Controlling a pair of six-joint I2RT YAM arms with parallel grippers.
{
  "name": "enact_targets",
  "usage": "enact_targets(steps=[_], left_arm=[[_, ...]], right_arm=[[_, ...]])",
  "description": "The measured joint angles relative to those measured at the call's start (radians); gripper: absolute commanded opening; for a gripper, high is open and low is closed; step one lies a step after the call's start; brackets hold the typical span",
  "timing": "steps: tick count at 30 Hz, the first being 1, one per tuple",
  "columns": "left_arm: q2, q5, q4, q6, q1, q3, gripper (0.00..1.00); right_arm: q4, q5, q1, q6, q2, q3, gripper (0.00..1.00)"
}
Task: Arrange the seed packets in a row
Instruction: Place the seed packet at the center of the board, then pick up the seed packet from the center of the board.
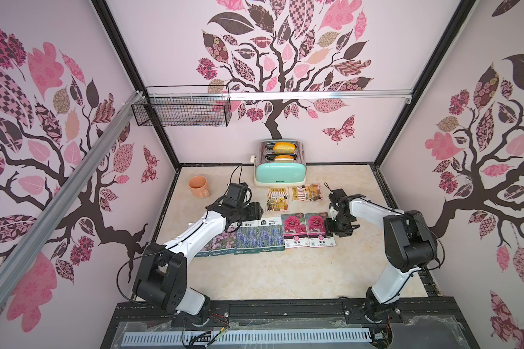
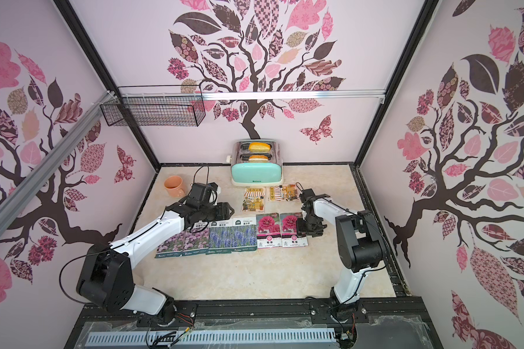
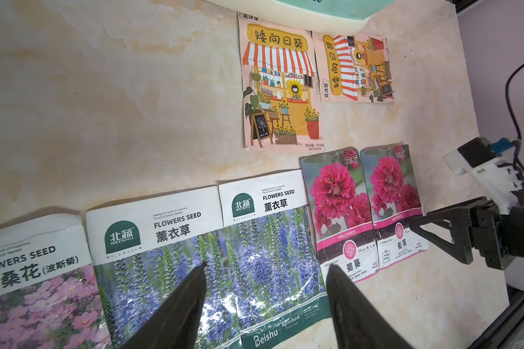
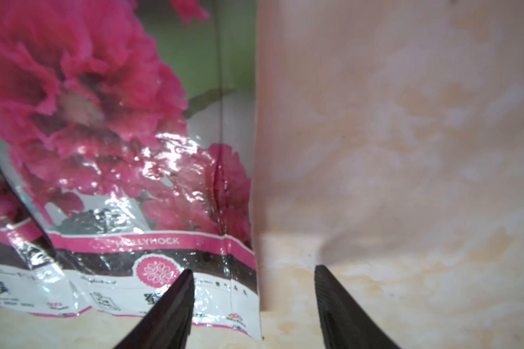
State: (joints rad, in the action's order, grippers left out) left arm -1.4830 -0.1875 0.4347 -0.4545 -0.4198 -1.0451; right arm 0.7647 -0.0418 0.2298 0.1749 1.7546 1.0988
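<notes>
The near half of the tabletop [image 1: 285, 272], in front of the row of seed packets [image 1: 260, 238], lies bare but for a jar at the near left, and either tool of mine can sweep across the rest with nothing in the way. Behind the row the two shopfront packets [image 1: 277, 198] and the toaster [image 1: 280, 173] fill the middle and the mug [image 1: 198, 186] stands far left, leaving a bare patch between mug and shopfront packets, over which my left arm [image 1: 200, 232] reaches. My right tool [image 4: 253, 267] hangs spread at the row's right end, one fingertip over the last magenta packet [image 4: 118, 181], the other over bare tabletop.
</notes>
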Motion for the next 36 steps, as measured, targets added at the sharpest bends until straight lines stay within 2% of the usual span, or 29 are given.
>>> enact_targets(steps=[5,10,17,22,26,30,36], left_arm=[[-0.002,0.013,0.002,-0.004,0.0,0.0,0.7],[-0.037,0.065,0.032,-0.012,0.0,-0.052,0.72],[-0.132,0.143,0.076,-0.004,0.0,-0.204,0.74],[-0.223,0.183,0.088,0.01,0.001,-0.296,0.74],[-0.277,0.205,0.09,0.01,0.005,-0.335,0.75],[-0.313,0.226,0.082,0.009,0.016,-0.357,0.76],[-0.352,0.236,0.025,-0.005,0.058,-0.36,0.76]], right_arm=[[0.014,0.04,0.0,0.009,-0.058,0.021,0.76],[-0.013,0.035,0.0,0.021,-0.114,0.114,0.76],[-0.226,-0.177,0.0,0.057,-0.172,0.153,0.76],[-0.39,-0.352,0.001,0.107,-0.101,0.156,0.75],[-0.476,-0.44,0.003,0.14,0.009,0.173,0.75],[-0.526,-0.468,0.014,0.166,0.092,0.195,0.75],[-0.541,-0.441,0.07,0.166,0.166,0.272,0.74]])
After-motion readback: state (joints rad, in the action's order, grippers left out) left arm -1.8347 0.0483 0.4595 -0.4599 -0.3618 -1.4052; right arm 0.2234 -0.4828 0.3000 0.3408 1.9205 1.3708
